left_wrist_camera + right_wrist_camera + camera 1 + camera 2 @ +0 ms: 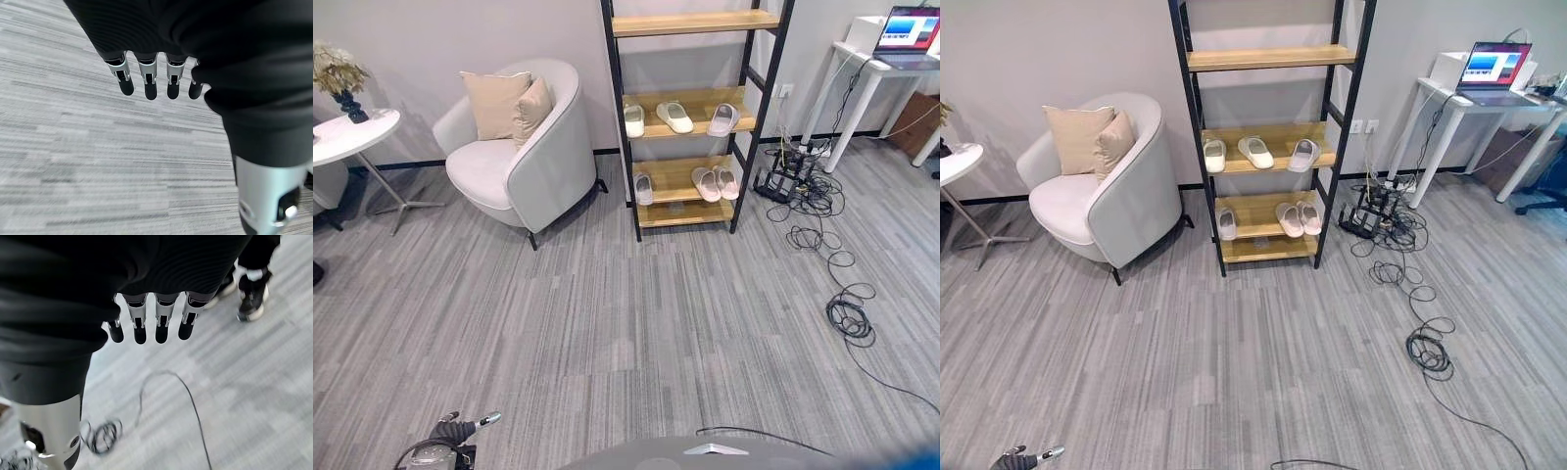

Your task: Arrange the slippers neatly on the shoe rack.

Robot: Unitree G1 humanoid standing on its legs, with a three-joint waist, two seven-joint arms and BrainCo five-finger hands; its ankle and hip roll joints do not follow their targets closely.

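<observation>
Pale cream slippers (674, 117), black-framed light wood shoe rack (690, 208), grey striped carpet (607, 323), off-white armchair (524, 162), beige cushions (495, 103)

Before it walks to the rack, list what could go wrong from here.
1. Loose cables sprawl over the floor right of the shoe rack; a step there could snag.
2. The armchair stands close to the rack's left side, narrowing the approach.
3. The slippers sit unevenly on the middle shelf; reaching with an open left robot hand or right robot hand might knock one off.
</observation>
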